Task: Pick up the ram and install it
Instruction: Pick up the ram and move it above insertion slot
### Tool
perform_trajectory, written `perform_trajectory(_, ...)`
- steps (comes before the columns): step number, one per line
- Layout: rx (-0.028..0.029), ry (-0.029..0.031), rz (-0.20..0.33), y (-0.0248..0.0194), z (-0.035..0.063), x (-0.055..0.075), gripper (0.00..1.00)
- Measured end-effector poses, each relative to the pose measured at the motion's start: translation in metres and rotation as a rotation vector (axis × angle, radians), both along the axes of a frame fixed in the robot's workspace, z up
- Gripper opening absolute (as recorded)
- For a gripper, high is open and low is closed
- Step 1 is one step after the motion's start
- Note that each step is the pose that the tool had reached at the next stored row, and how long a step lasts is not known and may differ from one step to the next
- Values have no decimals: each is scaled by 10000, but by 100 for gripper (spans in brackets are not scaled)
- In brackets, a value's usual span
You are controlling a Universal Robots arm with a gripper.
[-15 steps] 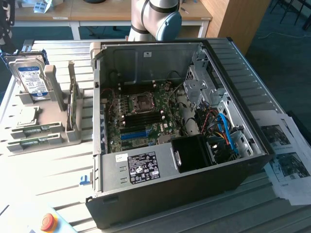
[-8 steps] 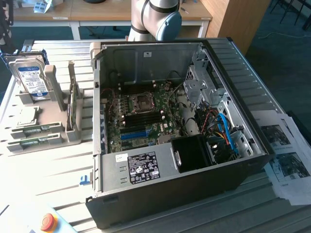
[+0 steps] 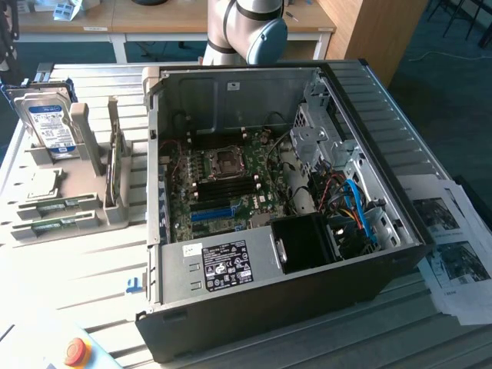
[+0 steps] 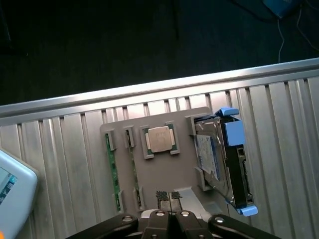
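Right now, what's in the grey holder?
Grey holder: two ram sticks in slots, a processor lying flat, a hard drive standing. The gripper covers one edge of the holder.

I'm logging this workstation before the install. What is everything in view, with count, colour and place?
ram sticks: two, green, in slots of the grey holder beside the processor chip
processor chip: one, silver, seated in the holder
hard drive: one, silver with a blue-white label, standing in the holder
grey holder: one, on the table, at the exterior view's left of the case
computer case: one, black, open, mid-table
motherboard: one, green, inside the case
papers: several, white, at the exterior view's right
red button: one, exterior view's lower left
table: one, silver, slatted
robot arm: one, grey, behind the case
gripper: one, black, shut, holding nothing
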State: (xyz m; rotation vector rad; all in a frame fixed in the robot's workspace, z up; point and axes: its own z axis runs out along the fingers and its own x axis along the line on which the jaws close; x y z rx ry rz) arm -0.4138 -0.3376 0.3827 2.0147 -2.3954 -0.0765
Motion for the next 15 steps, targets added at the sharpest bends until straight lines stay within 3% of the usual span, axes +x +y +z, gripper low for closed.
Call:
perform_trajectory(7,-1,-1,777,0,0,0,10)
perform_trajectory(15,-18,-1,859,0,0,0,10)
